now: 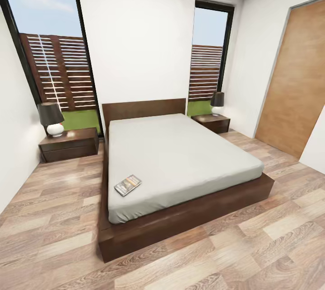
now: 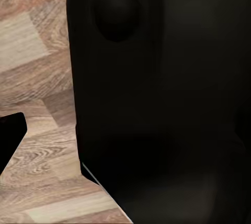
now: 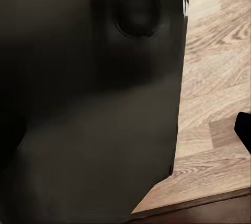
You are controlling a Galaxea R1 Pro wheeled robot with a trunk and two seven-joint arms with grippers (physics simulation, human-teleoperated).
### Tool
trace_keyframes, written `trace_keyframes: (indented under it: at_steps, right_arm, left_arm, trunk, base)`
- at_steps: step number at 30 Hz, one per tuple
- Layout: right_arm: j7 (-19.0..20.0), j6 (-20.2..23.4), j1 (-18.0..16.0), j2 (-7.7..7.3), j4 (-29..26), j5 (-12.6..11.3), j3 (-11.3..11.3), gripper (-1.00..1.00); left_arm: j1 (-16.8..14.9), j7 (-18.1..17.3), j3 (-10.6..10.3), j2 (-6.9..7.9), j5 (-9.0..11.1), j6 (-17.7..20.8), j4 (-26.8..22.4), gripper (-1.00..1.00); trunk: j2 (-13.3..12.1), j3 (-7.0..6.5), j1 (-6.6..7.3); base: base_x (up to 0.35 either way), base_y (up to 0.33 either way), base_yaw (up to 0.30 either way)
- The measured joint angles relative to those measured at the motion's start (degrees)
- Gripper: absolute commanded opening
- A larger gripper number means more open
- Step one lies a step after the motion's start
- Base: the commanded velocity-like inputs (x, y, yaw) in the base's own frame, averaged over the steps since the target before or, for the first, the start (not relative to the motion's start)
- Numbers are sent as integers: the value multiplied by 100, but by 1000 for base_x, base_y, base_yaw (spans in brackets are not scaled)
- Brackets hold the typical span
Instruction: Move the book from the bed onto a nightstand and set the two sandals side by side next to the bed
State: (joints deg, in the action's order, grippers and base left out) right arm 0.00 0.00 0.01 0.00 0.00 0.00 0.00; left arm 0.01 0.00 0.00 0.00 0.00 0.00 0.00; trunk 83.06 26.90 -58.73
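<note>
I face the bedroom's low bed [image 1: 180,154], a grey mattress on a dark brown frame. The book [image 1: 127,184] lies flat on the mattress near its front left corner. A dark nightstand [image 1: 70,145] stands left of the headboard and its twin [image 1: 211,123] stands to the right. The two blue sandals are out of view. In the left wrist view a black fingertip [image 2: 9,140] juts in at the edge beside the robot's dark body [image 2: 167,103]. In the right wrist view another black fingertip [image 3: 243,127] shows over the wood floor.
Each nightstand carries a black-shaded lamp [image 1: 50,118] [image 1: 217,101]. Tall windows [image 1: 54,55] flank the headboard wall. A brown door [image 1: 298,86] is on the right wall. Wood-plank floor [image 1: 54,226] runs along both sides and the foot of the bed.
</note>
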Motion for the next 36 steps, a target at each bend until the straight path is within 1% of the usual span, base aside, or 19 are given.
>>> trace_keyframes:
  at_steps: [1, 3, 4, 8, 11, 13, 16, 17, 18, 21, 24, 28, 33, 34, 35, 36]
  right_arm:
    - [29, -29, -31, -32, -33, -29, 29, 100]
    - [87, -87, -97, -30, -100, -86, 74, 100]
    - [116, -116, -130, 1, -134, -114, 45, 100]
    - [239, -238, -22, 130, -262, -231, -69, 100]
    - [331, -339, 5, 152, -353, -318, -157, 100]
    - [392, -401, 11, 141, -416, -376, -217, 100]
    - [485, -416, 14, 44, -513, -463, -245, 100]
    - [516, -421, 14, 12, -545, -492, -243, 100]
    - [541, -423, 15, -19, -578, -521, -241, 100]
    - [636, -374, 15, -116, -675, -612, -237, 100]
    - [734, -315, 15, -212, -771, -714, -230, 100]
    - [865, -188, 15, -342, -900, -847, -211, 100]
    - [1027, -202, 15, -503, -1062, -1014, -172, 100]
    - [1286, -208, 18, -828, -1381, -3033, -155, 100]
    - [1293, -210, 18, -1645, -2159, -4016, -163, 100]
    - [1286, -206, -6, -2327, -2894, -3886, -182, 100]
  left_arm:
    - [-31, -29, 29, -32, 29, -29, -32, 100]
    - [-97, -87, 88, -96, 86, -87, -100, 100]
    - [-130, -117, 84, -129, 115, -117, -133, 100]
    - [-262, -120, 7, -257, 153, -238, -267, 100]
    - [-362, -114, -6, -354, 169, -334, -364, 100]
    - [-428, -112, -2, -418, 177, -399, -430, 100]
    - [-527, -112, 11, -515, 197, -495, -528, 100]
    - [-560, -112, 17, -521, 205, -527, -560, 100]
    - [-593, -111, 21, -507, 218, -559, -593, 100]
    - [-692, -111, 102, -410, 305, -657, -691, 100]
    - [-777, -111, 127, -313, 391, -754, -789, 100]
    - [-780, -115, 138, -183, 507, -879, -918, 100]
    - [-780, -204, 136, -22, 670, -896, -1079, 100]
    - [-777, -333, 143, 109, 1726, -899, -1453, 100]
    - [-777, -381, 131, 119, 1761, -902, -2308, 100]
    - [-810, -446, 125, 123, 1752, -907, -2842, 100]
  trunk:
    - [-1, -4, -1]
    - [-1, -4, -1]
    - [-1, -4, -1]
    - [-1, -3, 0]
    - [-1, -2, 0]
    - [-1, -2, 0]
    - [-1, -2, 0]
    - [-1, -2, 0]
    - [-1, -2, 0]
    - [-1, -2, 0]
    - [-1, -2, 0]
    - [-1, -2, 0]
    - [-1, -2, 0]
    - [-1, -1, 0]
    - [-1, -1, 0]
    - [-1, -5, 0]
  base:
    - [0, 0, 0]
    - [0, 0, 0]
    - [0, 0, 0]
    - [0, 0, 0]
    - [0, 0, 0]
    - [0, 0, 0]
    - [0, 0, 0]
    - [0, 0, 0]
    - [0, 0, 0]
    - [0, 0, 0]
    - [0, 0, 0]
    - [0, 0, 0]
    - [0, 0, 0]
    - [0, 0, 0]
    - [0, 0, 0]
    - [0, 0, 0]
